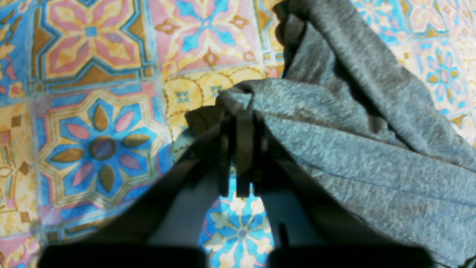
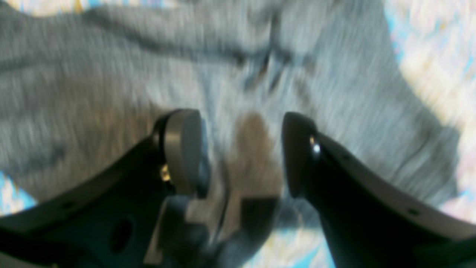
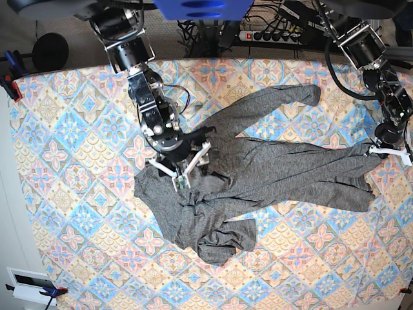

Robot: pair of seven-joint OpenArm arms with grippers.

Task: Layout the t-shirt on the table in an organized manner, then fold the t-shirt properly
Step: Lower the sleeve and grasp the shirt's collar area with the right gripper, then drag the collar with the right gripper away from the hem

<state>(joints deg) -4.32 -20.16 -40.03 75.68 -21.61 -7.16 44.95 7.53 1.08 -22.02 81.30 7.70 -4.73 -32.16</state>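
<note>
The dark-grey t-shirt (image 3: 271, 171) lies crumpled across the table (image 3: 77, 129), one long sleeve reaching up to the back right and its body bunched toward the front. On the right of the base view, my left gripper (image 3: 382, 150) is shut on a pinched fold at the t-shirt's right end. The left wrist view shows that fold of the t-shirt (image 1: 372, 156) gathered in the left gripper (image 1: 241, 123), a little above the table (image 1: 93, 111). My right gripper (image 3: 187, 169) hovers open over the t-shirt's left part. In the blurred right wrist view, grey t-shirt (image 2: 93, 74) fills the space under the right gripper (image 2: 241, 149).
A power strip (image 3: 271, 35) and cables lie behind the table's back edge. A clamp (image 3: 10, 84) grips the left edge. A white plate (image 3: 29, 281) sits off the front left corner. Patterned cloth shows all around the garment.
</note>
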